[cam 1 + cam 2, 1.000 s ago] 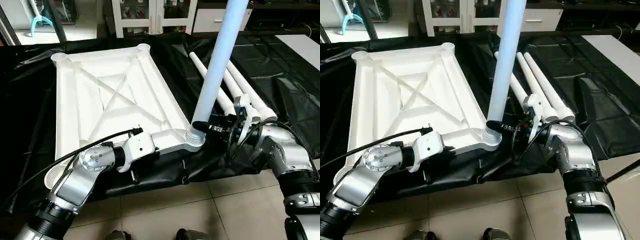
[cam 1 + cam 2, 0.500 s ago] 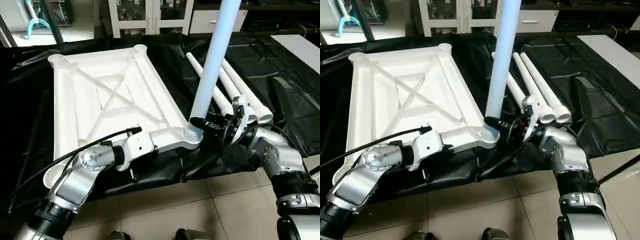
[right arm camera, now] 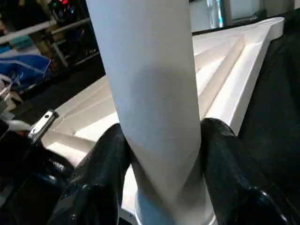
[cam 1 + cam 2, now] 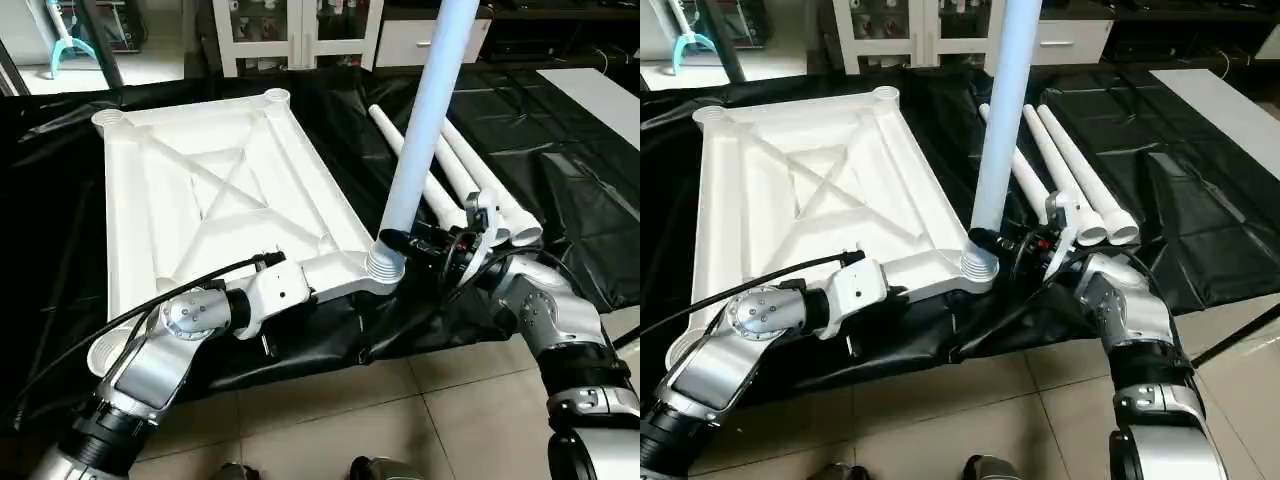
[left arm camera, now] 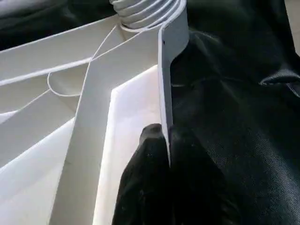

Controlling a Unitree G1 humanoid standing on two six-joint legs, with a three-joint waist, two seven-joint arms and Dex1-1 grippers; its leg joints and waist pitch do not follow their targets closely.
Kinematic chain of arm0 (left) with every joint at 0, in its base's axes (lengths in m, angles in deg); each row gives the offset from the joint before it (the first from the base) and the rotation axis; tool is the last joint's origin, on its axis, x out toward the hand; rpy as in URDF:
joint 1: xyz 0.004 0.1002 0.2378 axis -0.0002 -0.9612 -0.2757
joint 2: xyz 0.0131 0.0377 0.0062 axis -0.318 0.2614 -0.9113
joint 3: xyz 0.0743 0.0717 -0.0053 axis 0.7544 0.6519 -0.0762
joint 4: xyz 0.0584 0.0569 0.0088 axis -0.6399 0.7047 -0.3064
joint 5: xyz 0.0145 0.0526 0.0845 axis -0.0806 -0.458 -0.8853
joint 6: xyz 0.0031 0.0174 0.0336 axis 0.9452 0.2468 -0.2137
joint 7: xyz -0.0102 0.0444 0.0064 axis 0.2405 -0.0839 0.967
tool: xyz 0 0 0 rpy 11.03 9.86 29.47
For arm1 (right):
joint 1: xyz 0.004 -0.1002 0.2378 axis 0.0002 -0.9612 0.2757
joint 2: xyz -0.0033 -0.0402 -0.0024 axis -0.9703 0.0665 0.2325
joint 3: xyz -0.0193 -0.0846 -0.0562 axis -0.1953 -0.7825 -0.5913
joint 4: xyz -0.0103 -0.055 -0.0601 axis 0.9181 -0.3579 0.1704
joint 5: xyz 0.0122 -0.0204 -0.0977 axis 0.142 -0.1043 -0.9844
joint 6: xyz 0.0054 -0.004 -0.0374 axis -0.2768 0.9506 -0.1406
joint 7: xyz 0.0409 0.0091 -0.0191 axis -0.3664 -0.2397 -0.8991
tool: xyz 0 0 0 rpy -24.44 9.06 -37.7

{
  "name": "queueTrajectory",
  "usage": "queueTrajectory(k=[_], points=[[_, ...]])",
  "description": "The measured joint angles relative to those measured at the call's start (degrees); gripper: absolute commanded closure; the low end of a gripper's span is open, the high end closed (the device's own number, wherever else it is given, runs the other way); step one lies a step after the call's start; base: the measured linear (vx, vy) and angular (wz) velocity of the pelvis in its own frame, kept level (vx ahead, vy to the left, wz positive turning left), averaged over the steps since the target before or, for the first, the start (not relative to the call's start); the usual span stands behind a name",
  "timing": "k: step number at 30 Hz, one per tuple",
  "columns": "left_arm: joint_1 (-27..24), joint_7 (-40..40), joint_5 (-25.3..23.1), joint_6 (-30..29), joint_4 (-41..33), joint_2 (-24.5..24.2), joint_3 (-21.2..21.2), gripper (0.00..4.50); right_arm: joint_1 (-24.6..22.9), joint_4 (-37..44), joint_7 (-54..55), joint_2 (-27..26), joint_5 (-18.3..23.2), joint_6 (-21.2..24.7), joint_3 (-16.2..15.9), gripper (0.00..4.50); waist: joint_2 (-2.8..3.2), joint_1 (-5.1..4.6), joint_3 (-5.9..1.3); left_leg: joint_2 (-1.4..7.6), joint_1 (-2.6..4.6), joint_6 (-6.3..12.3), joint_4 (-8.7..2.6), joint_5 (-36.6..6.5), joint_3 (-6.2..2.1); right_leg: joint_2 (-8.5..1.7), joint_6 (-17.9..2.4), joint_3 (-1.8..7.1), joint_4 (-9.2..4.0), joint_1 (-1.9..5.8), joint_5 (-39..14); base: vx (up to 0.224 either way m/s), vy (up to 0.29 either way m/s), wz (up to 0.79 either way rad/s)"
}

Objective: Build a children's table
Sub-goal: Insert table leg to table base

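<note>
The white plastic tabletop [image 4: 215, 215] of the children's table is laid upside down on a black plastic sheet [image 4: 580, 180], with its X-shaped ribs facing up. One long white tube leg [image 4: 425, 120] is stood upright in the round corner socket [image 4: 385, 265] nearest the robot's right arm. The right claw [image 3: 161, 187] is closed around the bottom of this leg, one black finger [image 3: 101, 178] on each side, just above the socket. The left claw [image 5: 166, 154] is pinched shut on the thin near rim of the tabletop, close to the same corner. Three more white tube legs [image 4: 470, 185] are laid side by side on the sheet, just beside the tabletop.
</note>
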Motion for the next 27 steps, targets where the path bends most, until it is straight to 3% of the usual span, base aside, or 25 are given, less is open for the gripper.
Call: queueTrajectory(k=[8,11,15,27], points=[[0.2,0.3,-0.2,0.0,0.1,0.0,0.0,4.50,0.3,-0.2,1.2,-0.5,0.6,0.8,0.7,2.59,-0.02,-0.18,0.00,0.00,0.00,-0.01,0.01,0.0,0.00,0.00,0.1,0.01,0.00,0.00,-0.1,0.000,0.000,0.00],[0.2,0.3,-0.2,0.0,0.2,0.1,-0.1,4.50,0.4,-0.3,1.2,-0.5,-0.3,-1.0,0.2,2.59,-0.02,-0.24,0.00,0.00,0.00,-0.01,0.02,0.0,0.00,0.00,0.1,0.01,0.00,-0.01,-0.1,0.000,0.000,0.00],[-0.4,0.4,0.1,0.1,1.1,0.2,-0.1,4.50,-1.7,0.3,1.3,-0.5,-4.3,-9.2,-2.6,2.59,-0.10,-0.35,0.00,0.01,-0.02,-0.01,0.01,0.0,0.00,0.00,0.1,0.00,0.00,-0.05,-0.1,0.000,0.000,0.00],[-0.1,0.4,0.1,0.1,1.6,0.1,-0.2,4.50,-4.0,-1.9,6.6,-1.8,-11.3,-30.4,-5.7,2.63,-0.11,-0.52,-0.01,0.01,0.01,-0.02,0.00,0.0,0.00,0.00,0.2,0.00,-0.01,-0.09,-0.1,0.000,0.000,0.00]])
